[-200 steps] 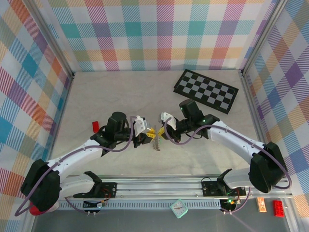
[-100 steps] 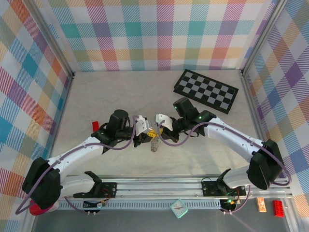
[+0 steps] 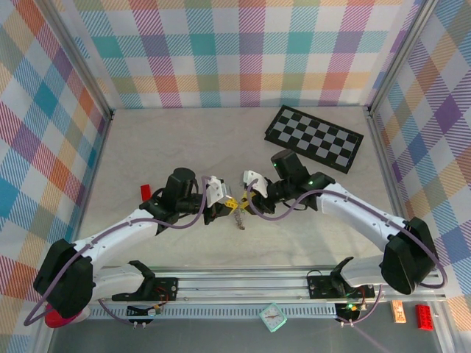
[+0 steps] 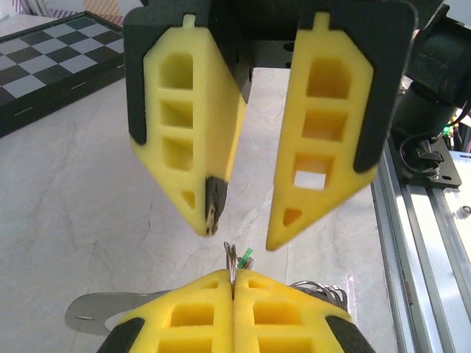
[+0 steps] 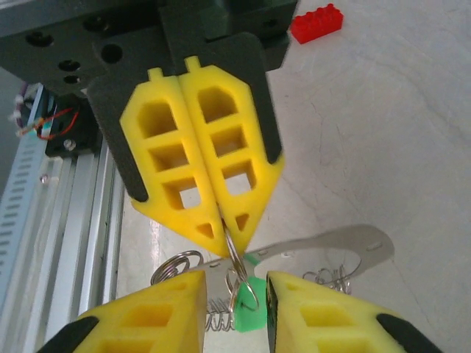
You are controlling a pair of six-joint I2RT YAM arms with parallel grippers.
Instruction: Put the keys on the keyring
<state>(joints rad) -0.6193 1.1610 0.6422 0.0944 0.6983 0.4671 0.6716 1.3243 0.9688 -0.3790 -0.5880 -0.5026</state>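
Observation:
My left gripper (image 4: 232,276) is shut on a thin wire ring (image 4: 231,257) of the keyring, pinched edge-on between its yellow fingers. A green-headed key (image 5: 249,309) hangs from that ring (image 5: 234,257). My right gripper (image 5: 235,278) faces the left gripper (image 5: 224,239) tip to tip, and its jaws stand open on either side of the green key. The keyring's flat grey band (image 5: 331,246) and several small silvery rings (image 5: 173,266) hang behind. From above, both grippers (image 3: 224,208) (image 3: 246,200) meet over the table's middle with the metal bunch (image 3: 239,218) dangling below.
A black-and-white chequered board (image 3: 314,138) lies at the back right. A red brick (image 3: 146,193) sits behind the left arm. The metal rail (image 3: 243,283) runs along the near edge. Patterned walls close in three sides.
The right gripper's jaws, shut a moment ago, have parted around the green key. The left gripper has closed fully on the ring. The right arm shifted slightly right.

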